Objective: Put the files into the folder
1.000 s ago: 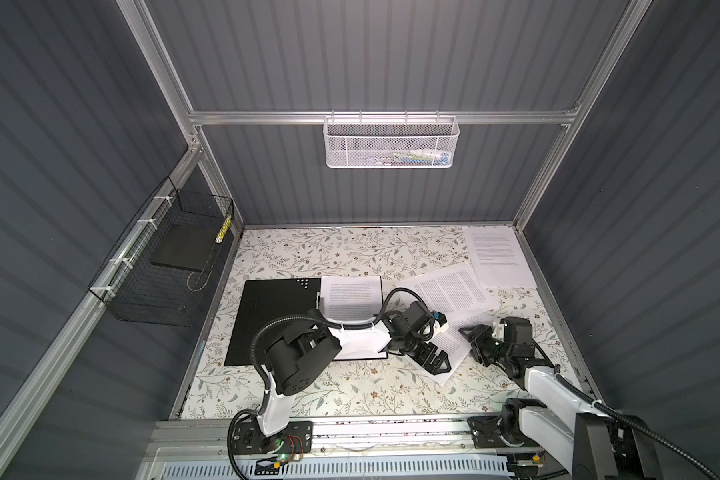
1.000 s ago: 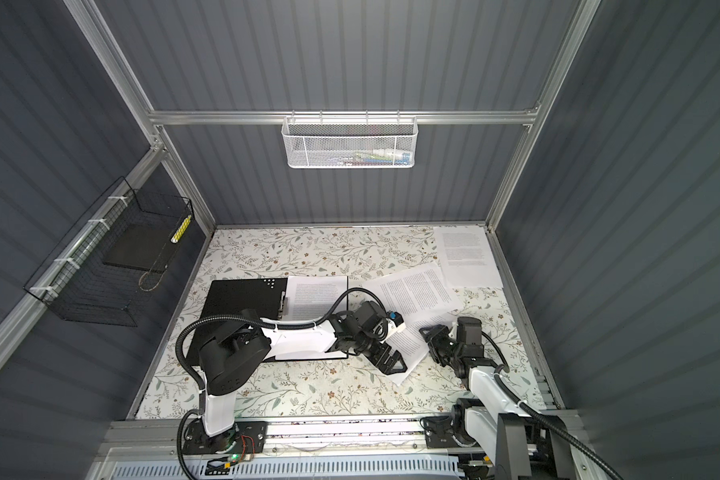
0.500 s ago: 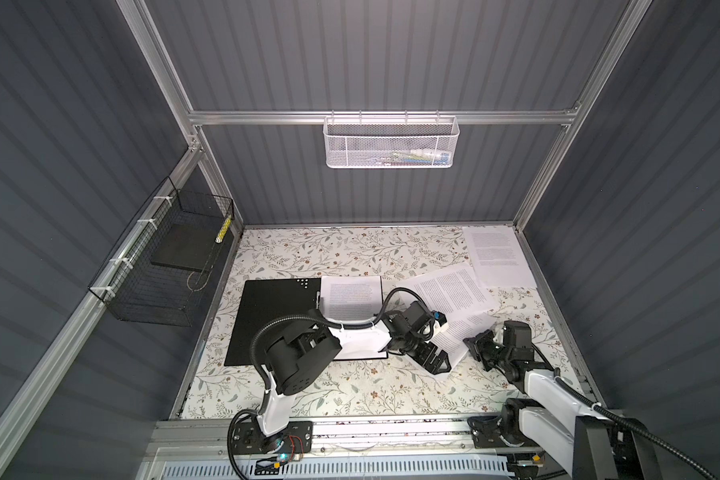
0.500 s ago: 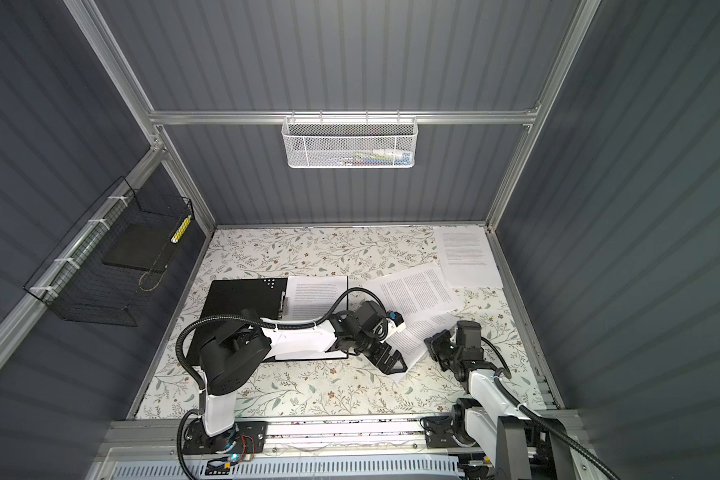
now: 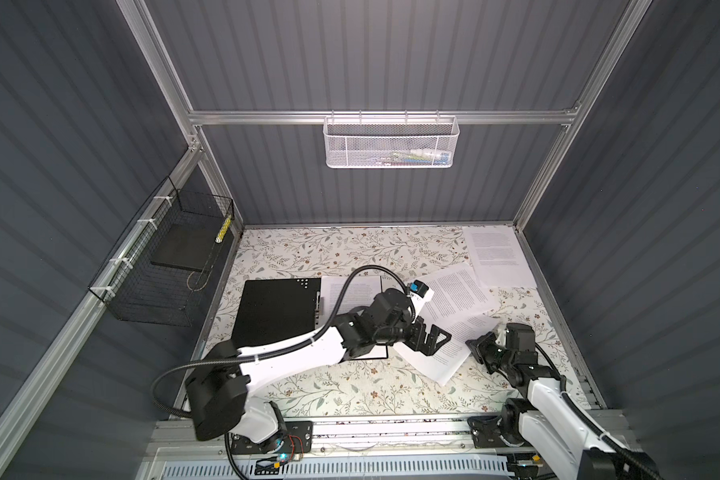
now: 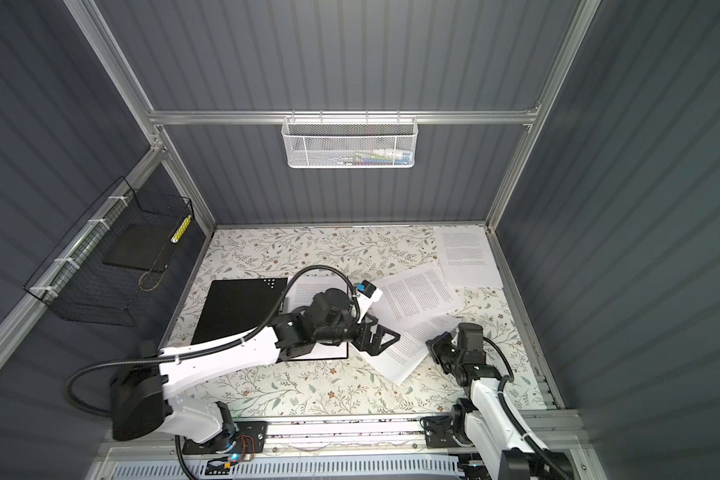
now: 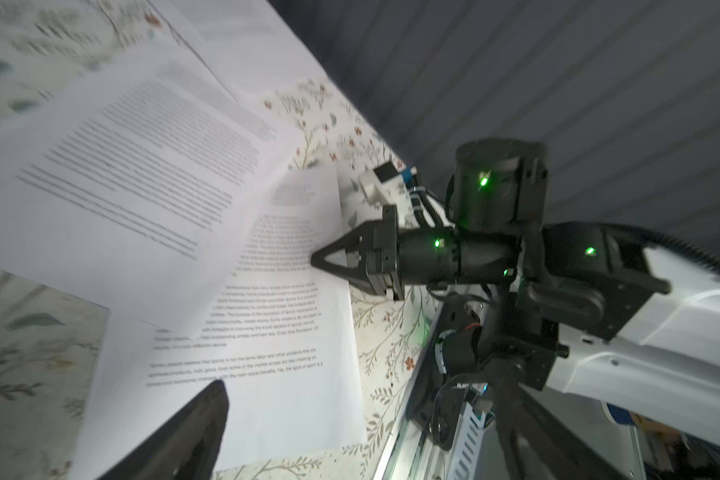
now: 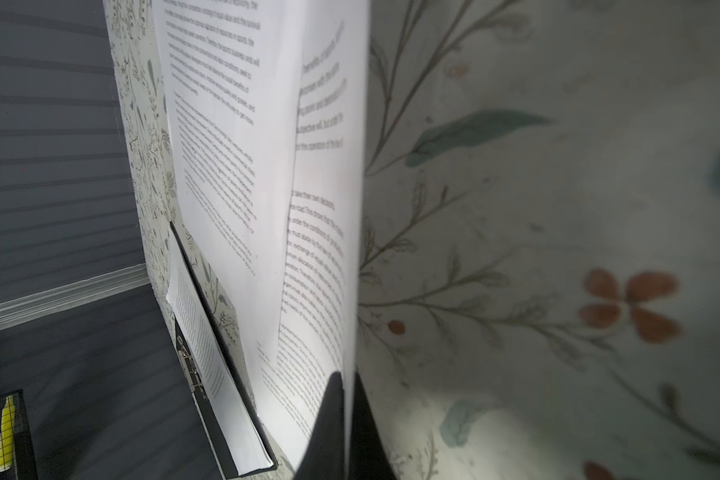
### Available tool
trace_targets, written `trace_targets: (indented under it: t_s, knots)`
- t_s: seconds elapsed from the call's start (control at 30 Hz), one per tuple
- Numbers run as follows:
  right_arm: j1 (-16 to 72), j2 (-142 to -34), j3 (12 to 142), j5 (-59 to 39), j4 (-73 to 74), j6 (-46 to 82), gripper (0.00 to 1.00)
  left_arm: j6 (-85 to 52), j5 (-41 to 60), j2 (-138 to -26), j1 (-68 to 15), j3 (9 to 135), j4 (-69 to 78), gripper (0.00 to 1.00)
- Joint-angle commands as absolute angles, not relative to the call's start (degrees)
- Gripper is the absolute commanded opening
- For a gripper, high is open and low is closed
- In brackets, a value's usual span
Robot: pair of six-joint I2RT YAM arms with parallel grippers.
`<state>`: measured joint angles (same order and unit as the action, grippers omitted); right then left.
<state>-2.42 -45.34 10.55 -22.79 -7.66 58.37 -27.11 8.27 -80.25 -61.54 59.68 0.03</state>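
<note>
The folder (image 5: 277, 311) lies open at the left, black inside, with a printed sheet (image 5: 352, 291) on its right half. Three files lie loose to the right: one by the back right corner (image 5: 495, 257), one in the middle (image 5: 458, 291), and a front one (image 5: 441, 361). My right gripper (image 5: 472, 347) is shut on the front sheet's right edge; in the right wrist view the two jaws pinch the paper (image 8: 321, 249) between them. My left gripper (image 5: 435, 338) hovers open over the same sheet (image 7: 275, 332), nothing in it. Both of its fingers (image 7: 192, 424) show in the left wrist view.
A white mesh basket (image 5: 389, 141) hangs on the back wall. A black wire basket (image 5: 163, 266) with a dark slab hangs on the left wall. An aluminium rail (image 5: 391, 428) runs along the table's front edge, and the right wall stands close to the right arm.
My right gripper's jaws have closed on the edge of the front sheet. The left arm has risen, still open.
</note>
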Motion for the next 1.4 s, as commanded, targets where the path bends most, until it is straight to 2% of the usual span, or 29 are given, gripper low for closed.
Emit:
trace_targets:
  t_s: [0.0, 0.17, 0.33, 0.63, 0.83, 1.07, 1.27, 1.37]
  knots:
    - [-2.4, -41.5, 16.5, -22.1, -18.8, 52.8, 0.00, -20.9, -3.9, -75.0, -61.9, 57.8, -7.8, 1.00]
    - [-2.1, -35.1, 26.8, -17.2, -32.7, 46.8, 0.00, -12.9, -12.8, -65.0, -61.9, 55.3, -13.6, 1.00]
    - [-2.0, -34.4, 39.0, -14.9, -41.9, 43.1, 0.00, -6.6, -19.0, -55.9, -61.9, 50.8, -14.3, 1.00]
    - [0.3, -38.0, 54.7, -18.5, -44.9, 41.9, 0.00, -3.5, -24.0, -49.5, -61.9, 49.3, -19.6, 1.00]
    - [10.6, -46.4, 60.1, -15.7, -40.5, 42.8, 0.00, -2.7, -25.2, -45.9, -61.9, 47.5, -21.7, 1.00]
    - [24.8, -62.5, 66.8, -12.8, -32.6, 42.9, 0.00, -2.7, -26.7, -46.3, -61.9, 46.7, -22.9, 1.00]
    - [33.6, -78.7, 75.1, -23.0, -19.4, 45.7, 0.00, -3.7, -41.0, -49.1, -61.4, 49.4, -27.4, 1.00]
    - [37.7, -85.6, 82.3, -26.4, -17.8, 45.4, 0.00, -4.8, -43.3, -48.5, -60.3, 49.9, -28.8, 1.00]
